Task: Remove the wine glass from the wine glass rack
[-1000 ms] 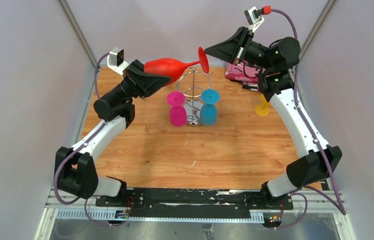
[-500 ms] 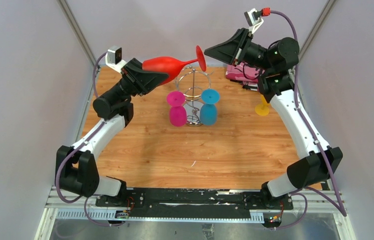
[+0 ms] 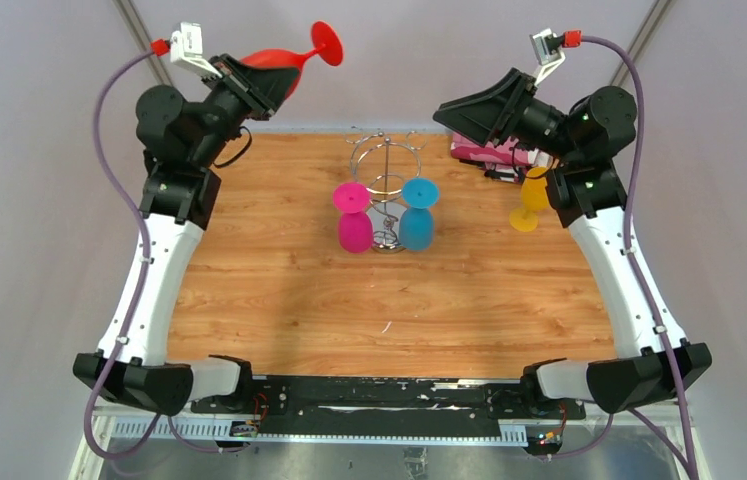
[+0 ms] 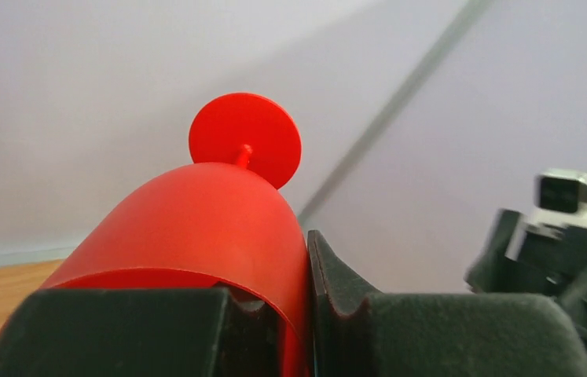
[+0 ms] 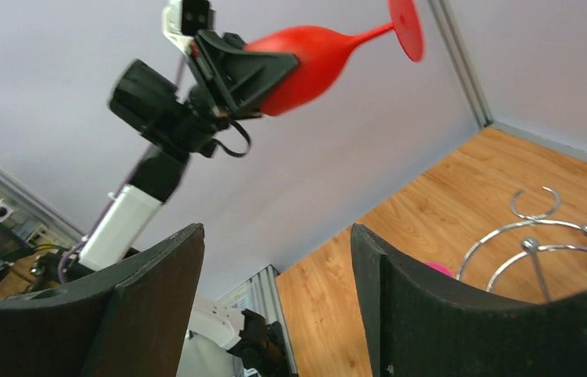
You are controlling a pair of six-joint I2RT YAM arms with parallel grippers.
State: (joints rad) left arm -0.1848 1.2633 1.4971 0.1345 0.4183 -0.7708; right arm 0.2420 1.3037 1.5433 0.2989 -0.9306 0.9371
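My left gripper point(image 3: 254, 85) clamps the red wine glass point(image 3: 286, 60) by its bowl, high clear of the wine glass rack point(image 3: 386, 185) below, while my right gripper point(image 3: 449, 113) gapes empty.

**Colours of the two-arm workspace.**
Red glass point(image 3: 274, 62): uniform glossy red from bowl to foot. Rack point(image 3: 386, 185): mirror-bright chrome, with a magenta glass point(image 3: 353, 228) and a cyan glass point(image 3: 417, 226); a yellow glass point(image 3: 527, 205) shows at right. Tabletop point(image 3: 389, 300): orange-brown, plank-like wood grain. Left arm point(image 3: 154, 270) and right arm point(image 3: 614, 260): white links, black joints. Left fingers point(image 4: 447, 334) and right fingers point(image 5: 141, 314): matt black. Cables point(image 3: 109, 120): purple, with red plugs. Walls point(image 3: 39, 200): pale lilac-grey. Pink-and-white object point(image 3: 474, 152): identity unclear.
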